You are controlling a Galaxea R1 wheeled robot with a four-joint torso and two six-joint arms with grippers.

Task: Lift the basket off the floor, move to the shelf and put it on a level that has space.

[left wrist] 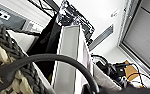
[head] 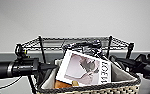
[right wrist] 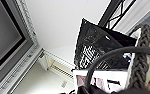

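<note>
**A:** Where is the basket [head: 91, 88] right now?

**B:** Up in the air between the two arms, close under the head camera. Its dark braided rim and cream weave run along the bottom of that view. The shelf [head: 76, 43] stands just behind it against a pale wall, and the top wire level [head: 53, 43] sits a little higher than the basket's rim.

**A:** Anything inside the basket?

**B:** A white book [head: 84, 68] with a pale picture on its cover, leaning at a tilt, and a crinkled black bag [head: 87, 46] poking up behind it. The right wrist view shows that bag with white lettering, standing taller than the book.

**A:** And the grippers?

**B:** The left arm [head: 16, 68] comes in at the basket's left end and the right arm [head: 138, 65] at its right end. In the left wrist view a dark loop handle [left wrist: 53, 60] arches right across the lens, beside the braided rim. The right wrist view shows the other handle [right wrist: 111, 53] curving the same way, next to the weave.

**A:** Are the fingers closed on those handles?

**B:** Yes, both are. Each gripper is nearly shut, held open only by the handle it grasps.
</note>
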